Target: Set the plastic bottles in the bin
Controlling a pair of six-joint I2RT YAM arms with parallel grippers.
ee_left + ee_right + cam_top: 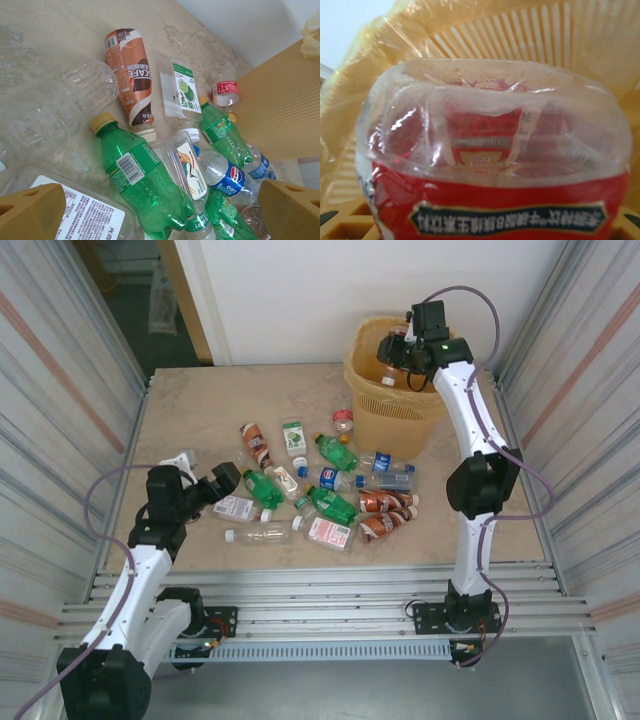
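Several plastic bottles (pixel 322 490) lie scattered in a heap at mid-table: green ones, clear ones with blue labels, brown-labelled and white-labelled ones. My left gripper (pixel 226 483) hovers open at the heap's left edge. In the left wrist view its yellow fingertips (pixel 31 211) stand wide apart above a green bottle (pixel 142 182) and a clear flat bottle (pixel 192 167). My right gripper (pixel 398 358) is over the mouth of the bin (pixel 372 412), shut on a clear red-labelled bottle (pixel 490 150). The bin's lattice wall (pixel 535 30) and bag liner (pixel 380 40) rise behind that bottle.
Ribbed metal walls (pixel 60 390) close in the table on the left and right, and a white wall stands behind. The bin's side (pixel 280 100) rises at the right of the left wrist view. Bare tabletop (pixel 200 405) lies at the far left.
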